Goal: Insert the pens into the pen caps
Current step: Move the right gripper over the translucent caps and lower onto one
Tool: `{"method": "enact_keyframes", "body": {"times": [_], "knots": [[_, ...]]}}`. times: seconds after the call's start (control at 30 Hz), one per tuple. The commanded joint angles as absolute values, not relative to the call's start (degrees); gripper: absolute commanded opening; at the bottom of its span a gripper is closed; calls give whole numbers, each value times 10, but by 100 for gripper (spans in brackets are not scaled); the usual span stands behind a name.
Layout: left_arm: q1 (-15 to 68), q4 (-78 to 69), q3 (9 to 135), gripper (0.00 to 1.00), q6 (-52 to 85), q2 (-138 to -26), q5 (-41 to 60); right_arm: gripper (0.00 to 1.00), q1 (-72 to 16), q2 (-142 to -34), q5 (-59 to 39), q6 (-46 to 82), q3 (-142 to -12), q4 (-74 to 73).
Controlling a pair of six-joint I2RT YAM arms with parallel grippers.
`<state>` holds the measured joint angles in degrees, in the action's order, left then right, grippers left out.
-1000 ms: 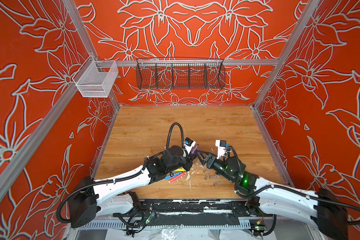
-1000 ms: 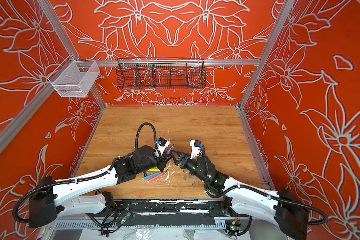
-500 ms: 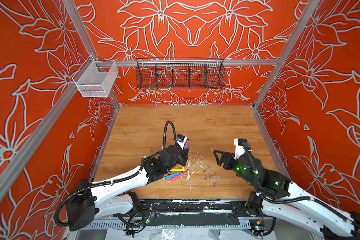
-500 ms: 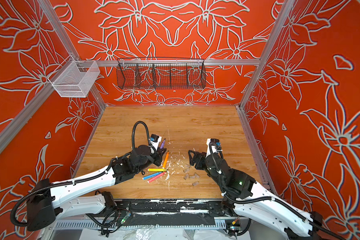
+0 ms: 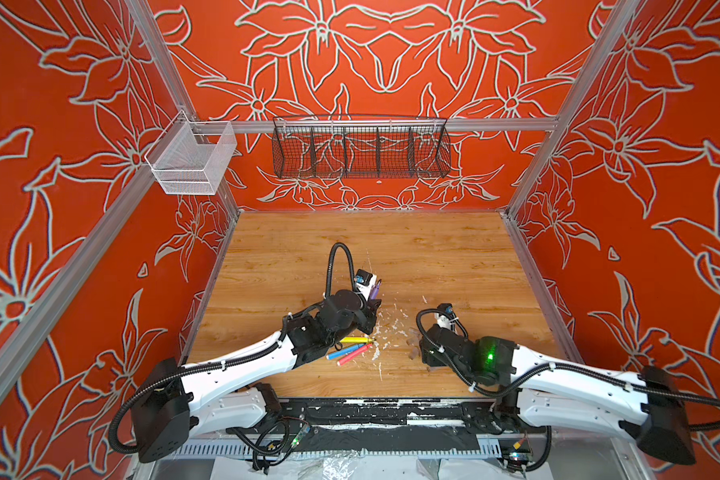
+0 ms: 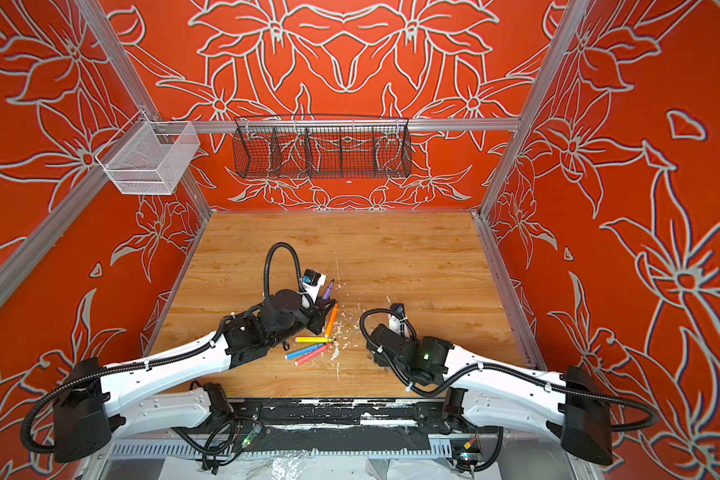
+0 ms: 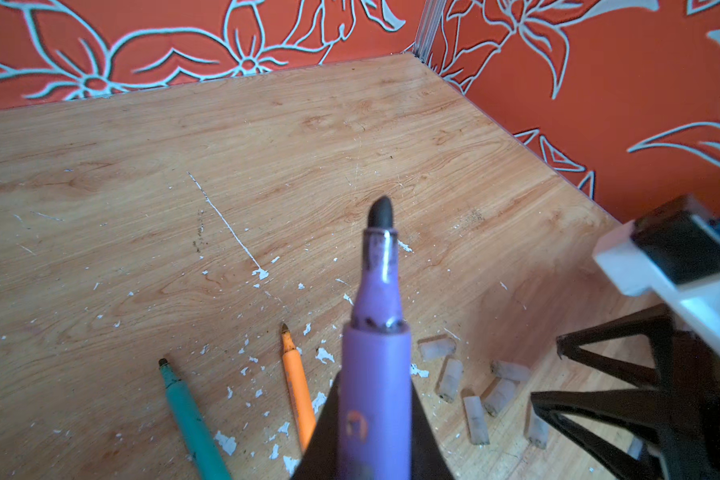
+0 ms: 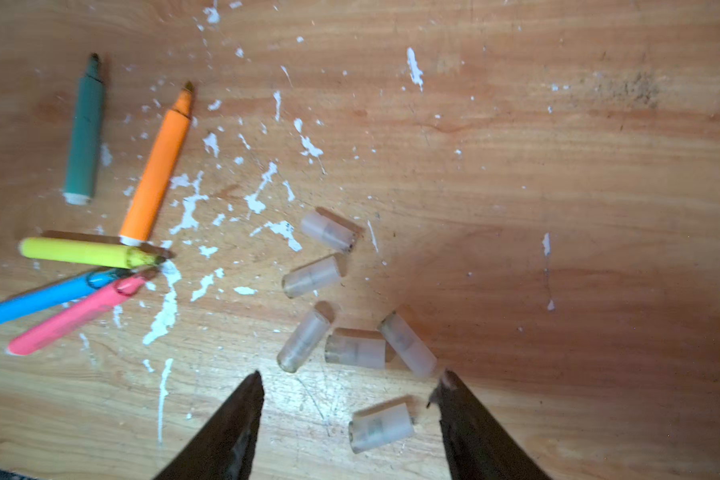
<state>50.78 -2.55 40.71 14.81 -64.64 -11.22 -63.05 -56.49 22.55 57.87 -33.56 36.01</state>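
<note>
On the wooden table (image 5: 433,257) five pens lie flat, and the yellow pen (image 8: 84,252) serves as the reference for all of them; the orange pen (image 8: 156,166) has its blunt end just beside the yellow pen's barrel, close to the tip, and it points away from it; the green pen (image 8: 85,133) lies beside the orange pen, on the same side of the yellow pen but apart from it; on the opposite side, the blue pen (image 8: 46,297) and the pink pen (image 8: 75,318) lie side by side, and their tips come together near the yellow pen's tip; white flecks (image 8: 190,212) are scattered past that tip.

The purple pen (image 7: 375,353) is not on the table; the left gripper (image 7: 374,386) is closed tightly on its barrel and holds it in the air, farther back than the yellow pen in both top views, with the dark tip pointing away from the gripper.

Five pen caps (image 8: 356,348) lie loose in a small group beyond the yellow pen's tip, past the flecks; one more cap (image 8: 381,428) lies on the table a little apart from this group, between the fingers of the right gripper (image 8: 351,372); the jaws stand wide apart on both sides of this cap, and neither finger touches it, so this gripper holds nothing.
</note>
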Motion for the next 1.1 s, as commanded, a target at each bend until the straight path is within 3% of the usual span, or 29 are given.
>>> {"method": "enact_keyframes", "body": {"times": [0.0, 0.43, 0.87, 1.07], "knots": [[507, -39, 404, 0, 144, -640, -104, 67, -635, -571, 249, 619, -317, 384], [507, -43, 399, 0, 141, -638, -102, 68, -651, -567, 192, 623, -256, 371], [507, -45, 394, 0, 138, -627, -100, 69, -675, -615, 209, 634, -265, 390], [507, -45, 394, 0, 139, -626, -96, 63, -678, -630, 211, 641, -264, 402]]}}
